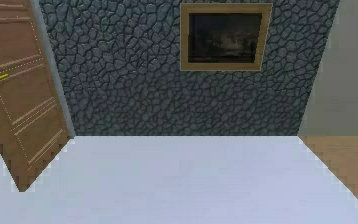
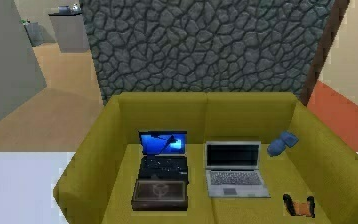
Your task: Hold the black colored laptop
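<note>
I'm seeing the black laptop (image 2: 164, 160) sitting open on the yellow-green sofa (image 2: 97, 150), left of the seat's middle, its screen glowing blue. A flat dark-brown thing (image 2: 159, 193) is lying just in front of it; I can't tell whether it's a box. A grey laptop (image 2: 233, 170) is sitting open just beside, to the right. A blue crumpled thing (image 2: 282, 144) and a small dark-and-orange thing (image 2: 302, 205) are lying near the sofa's right arm. I can't tell the gripper's state. In the forward view, a framed picture (image 1: 226, 37) is hanging on a stone wall (image 1: 117, 80) beside a wooden door (image 1: 22, 90).
</note>
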